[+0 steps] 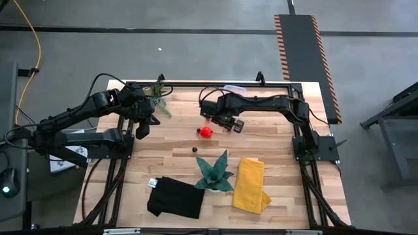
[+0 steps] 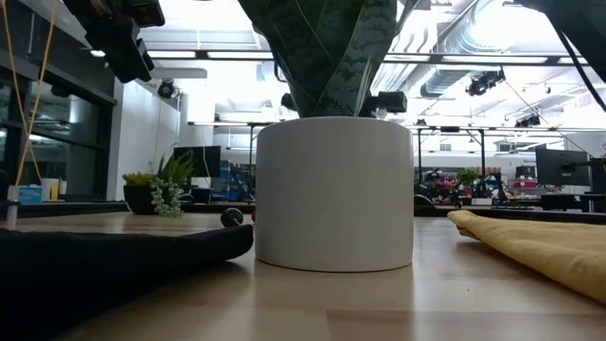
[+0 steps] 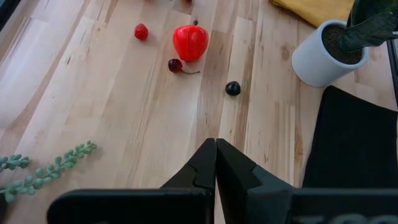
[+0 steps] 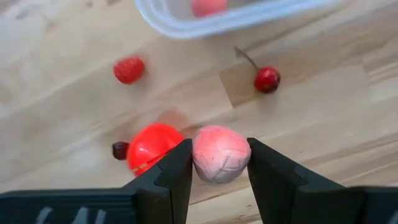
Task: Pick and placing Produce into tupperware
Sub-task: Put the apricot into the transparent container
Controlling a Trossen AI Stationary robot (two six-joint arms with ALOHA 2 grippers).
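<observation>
My right gripper (image 4: 219, 163) hangs over the far middle of the table, shut on a round pink toy fruit (image 4: 221, 154). Below it on the wood lie a red apple (image 4: 151, 147), a raspberry (image 4: 129, 69), a red cherry (image 4: 267, 79) and a dark cherry (image 4: 120, 150). The clear tupperware (image 4: 249, 14) stands just beyond them with a reddish piece (image 4: 208, 6) inside. A small dark ball (image 3: 232, 88) lies nearer the table's middle. My left gripper (image 3: 216, 163) waits shut above the far left of the table, touching nothing. My right gripper pinches the pink fruit by its two opposite sides (image 4: 198, 155) between its two fingers. The fingers come from above, pointing down. The fruit is lifted clear of the table, above and beside the red apple.
A teal spiky plant in a white pot (image 1: 215, 173) stands near the front middle, with a yellow cloth (image 1: 251, 185) to its right and a black cloth (image 1: 175, 198) to its left. A leafy green plant (image 1: 159, 98) sits at the far left, trailing a strand (image 3: 46, 174).
</observation>
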